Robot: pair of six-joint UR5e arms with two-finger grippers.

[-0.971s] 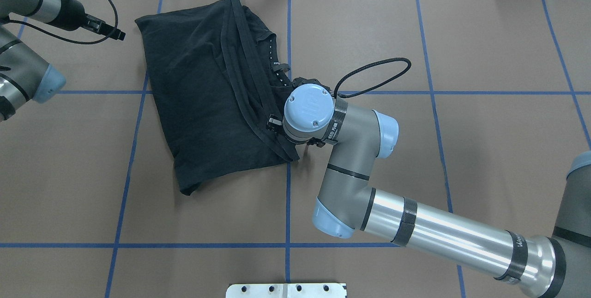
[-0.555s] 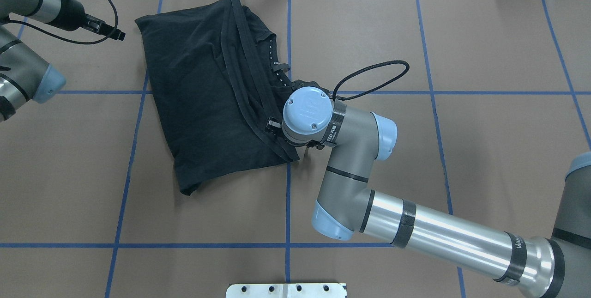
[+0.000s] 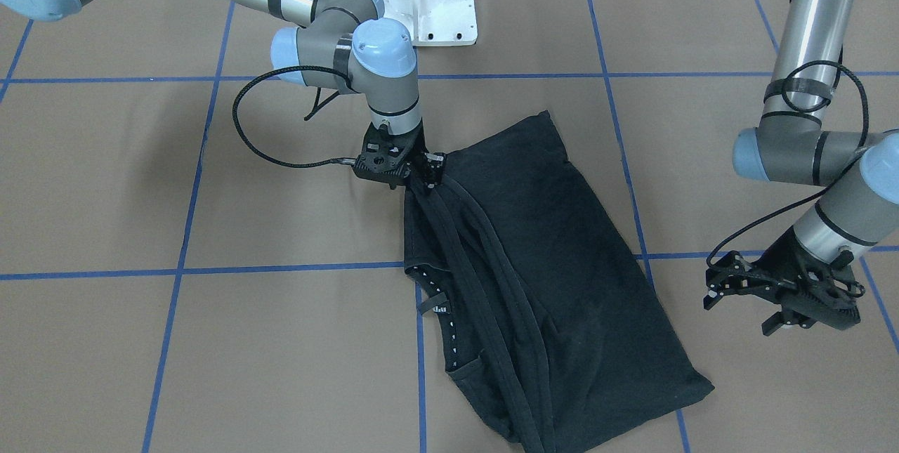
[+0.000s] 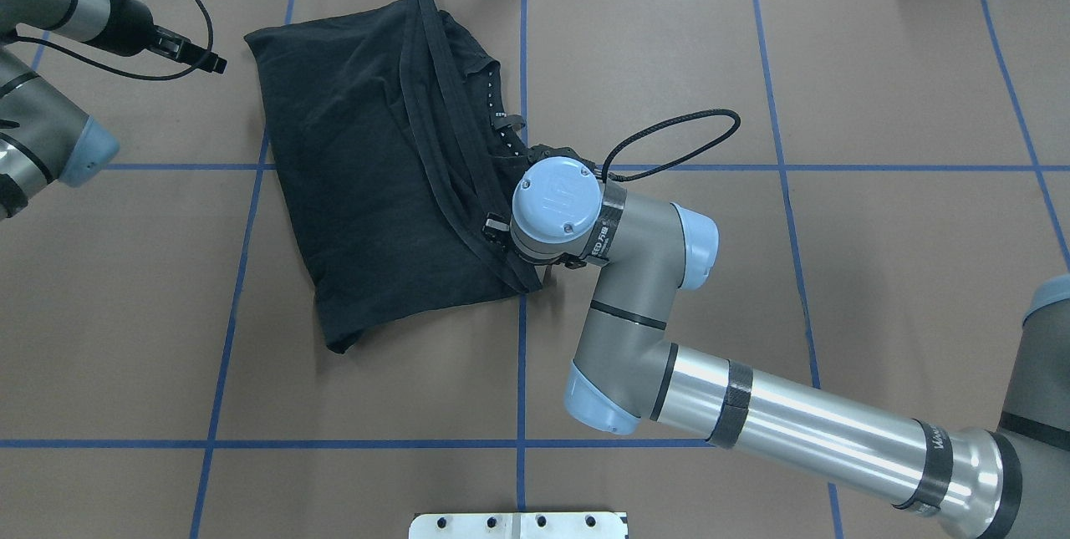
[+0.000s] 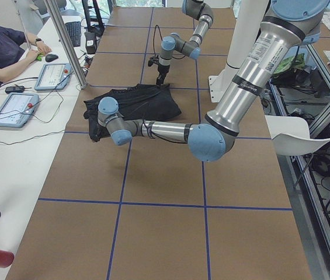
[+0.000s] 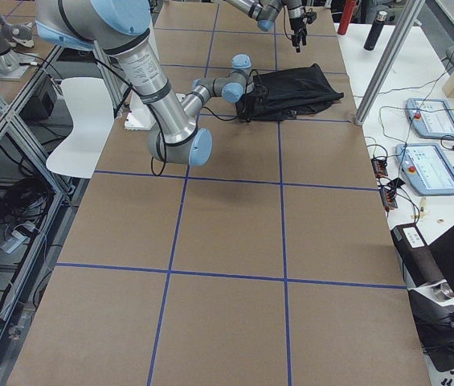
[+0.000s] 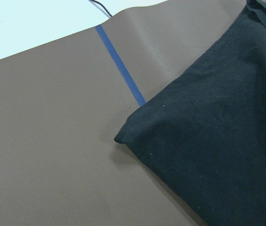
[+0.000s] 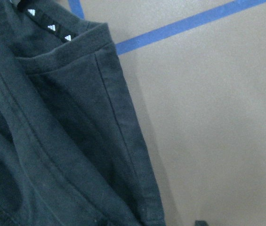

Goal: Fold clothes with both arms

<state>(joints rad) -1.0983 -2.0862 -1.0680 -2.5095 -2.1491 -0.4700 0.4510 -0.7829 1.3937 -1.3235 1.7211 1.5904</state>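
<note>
The right tool (image 3: 425, 175) was closing on the T-shirt's (image 3: 562, 263) bunched hem; the left tool (image 3: 739, 311) hung open, empty, beside its corner, where a matching grip would keep the fold even.

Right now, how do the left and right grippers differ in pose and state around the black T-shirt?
The right gripper points straight down at the edge of the T-shirt. The left gripper is tilted and off the cloth, beside a far corner. The right gripper is closing on bunched fabric, while the left gripper is open and empty. Both are black two-finger grippers close to the T-shirt.
</note>
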